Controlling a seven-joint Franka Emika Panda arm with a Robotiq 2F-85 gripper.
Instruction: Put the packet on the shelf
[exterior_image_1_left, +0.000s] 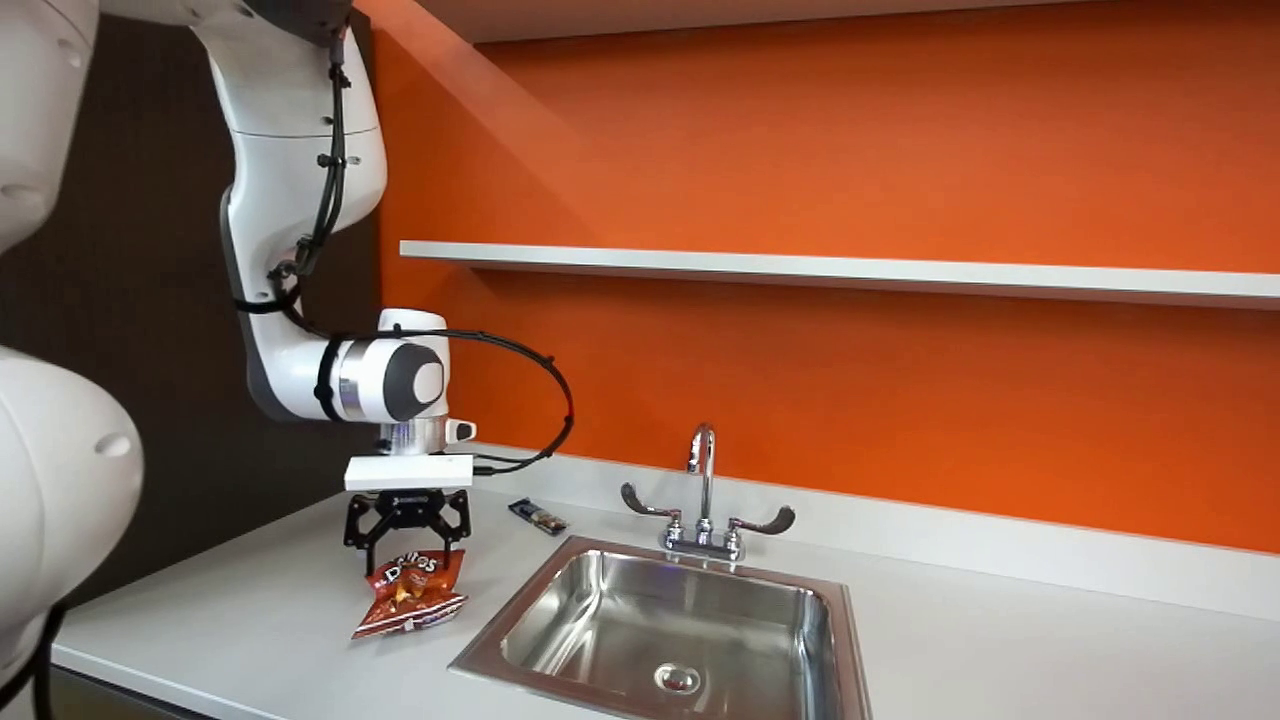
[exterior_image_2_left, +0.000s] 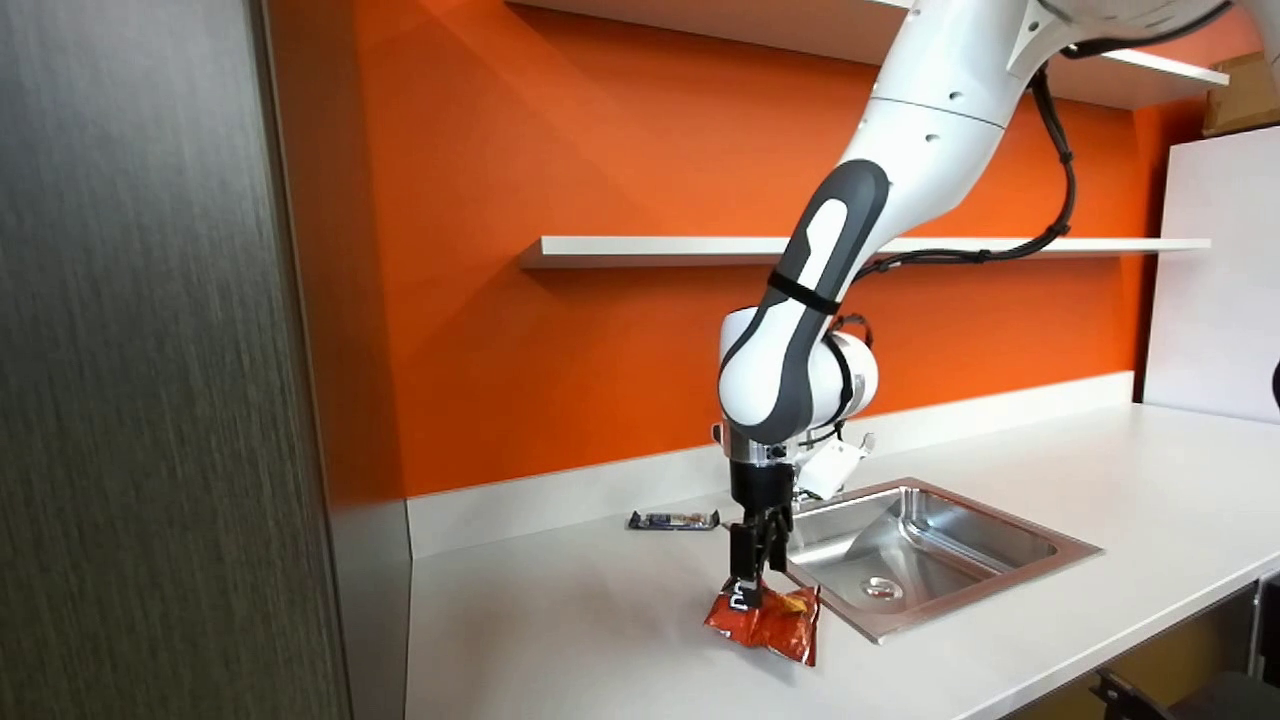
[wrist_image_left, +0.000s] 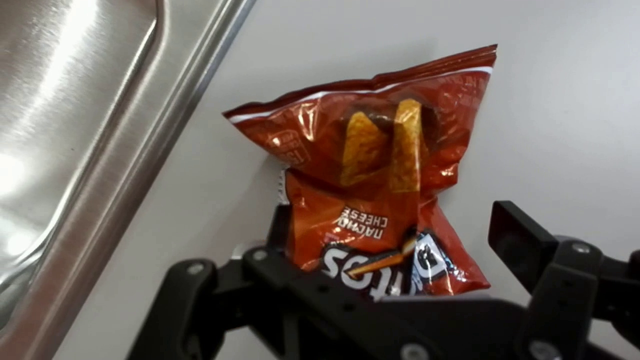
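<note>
The packet (exterior_image_1_left: 412, 602) is a small orange-red crinkly Doritos bag lying on the countertop, left of the sink. It also shows in an exterior view (exterior_image_2_left: 785, 632) and in the wrist view (wrist_image_left: 370, 170). My gripper (exterior_image_1_left: 409, 568) points down over the packet with its fingers spread. In the wrist view the gripper (wrist_image_left: 395, 235) has one finger close against the packet's left edge, and the other stands apart on the right. The packet's lower end is hidden behind the gripper body there. The white shelf (exterior_image_1_left: 800, 266) runs along the orange wall above, also in an exterior view (exterior_image_2_left: 640, 248).
A metal sink (exterior_image_1_left: 860, 660) with a faucet (exterior_image_1_left: 704, 490) lies right of the packet. A small dark oblong wrapper (exterior_image_1_left: 538, 516) lies near the wall. A dark tall panel (exterior_image_2_left: 150, 400) bounds the counter's left end. Another shelf (exterior_image_2_left: 700, 25) is higher up.
</note>
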